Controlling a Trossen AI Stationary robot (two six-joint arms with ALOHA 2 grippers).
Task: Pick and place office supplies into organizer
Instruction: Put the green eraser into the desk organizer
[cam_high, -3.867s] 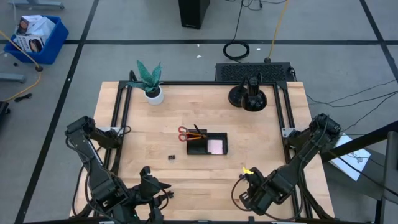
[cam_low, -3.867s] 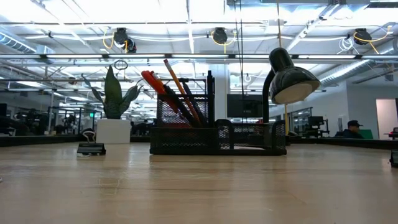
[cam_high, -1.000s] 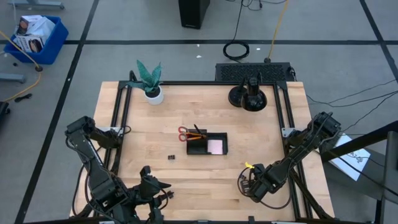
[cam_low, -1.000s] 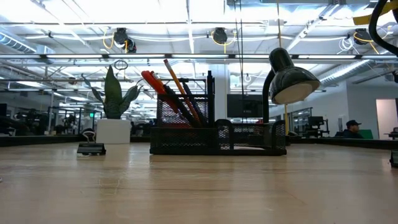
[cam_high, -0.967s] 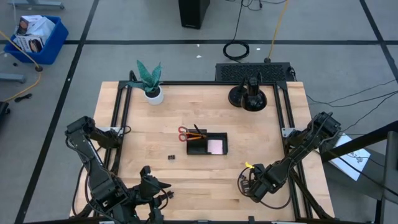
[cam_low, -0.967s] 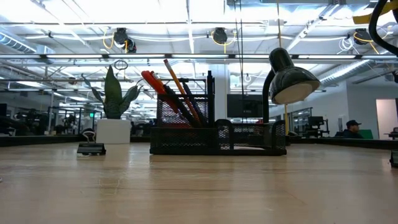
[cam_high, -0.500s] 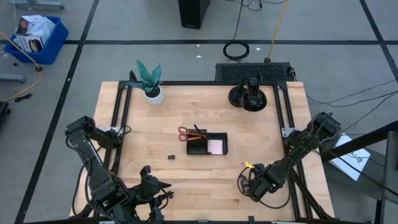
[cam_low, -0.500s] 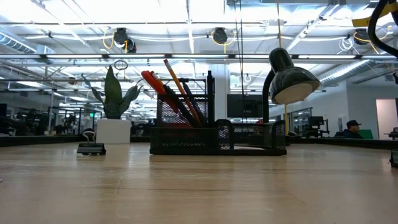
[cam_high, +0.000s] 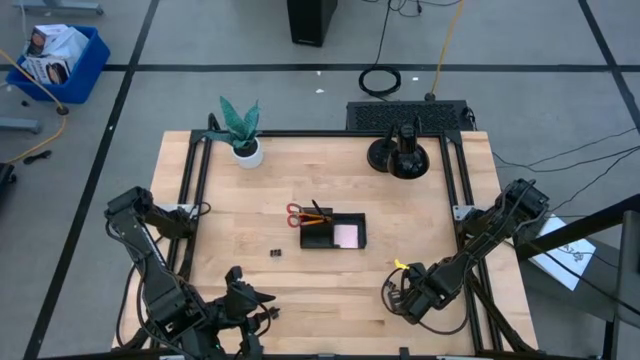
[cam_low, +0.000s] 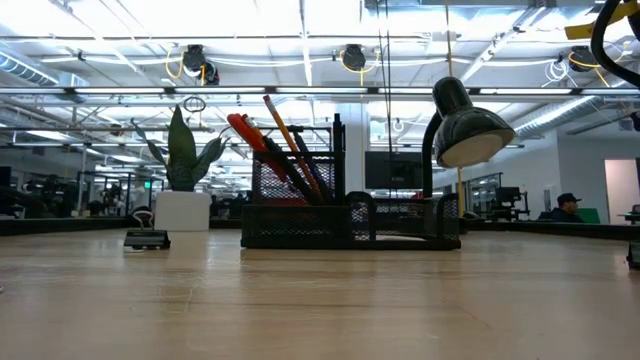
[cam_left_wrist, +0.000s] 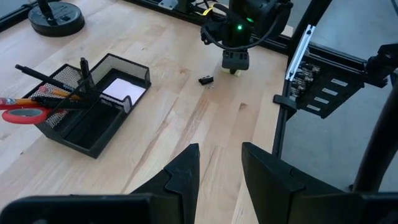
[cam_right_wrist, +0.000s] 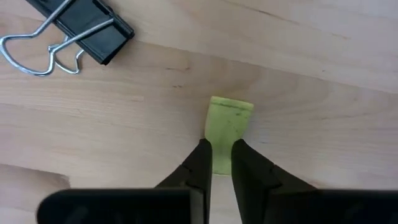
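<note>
The black mesh organizer (cam_high: 335, 232) stands mid-table, holding the red-handled scissors (cam_high: 295, 213), pens and pencils, and a pink pad (cam_high: 346, 235). One black binder clip (cam_high: 276, 253) lies to its near left on the wood. A small yellow-green piece (cam_right_wrist: 229, 124) lies flat on the table near the right front, with another binder clip (cam_right_wrist: 87, 28) beside it. My right gripper (cam_right_wrist: 222, 163) points down and is closing just above the piece. My left gripper (cam_left_wrist: 221, 171) hangs open above the near left of the table, touching nothing. My right gripper has its two fingertips over one end of the yellow-green piece. The fingers come from above, pointing almost straight down. The piece lies flat on the wood, and its other end reaches out past the fingers.
A potted green plant (cam_high: 241, 135) stands at the far left and a black lamp base (cam_high: 400, 155) at the far right. Black frame rails (cam_high: 190, 200) run along both table sides. Bare wood lies between the organizer and the near edge.
</note>
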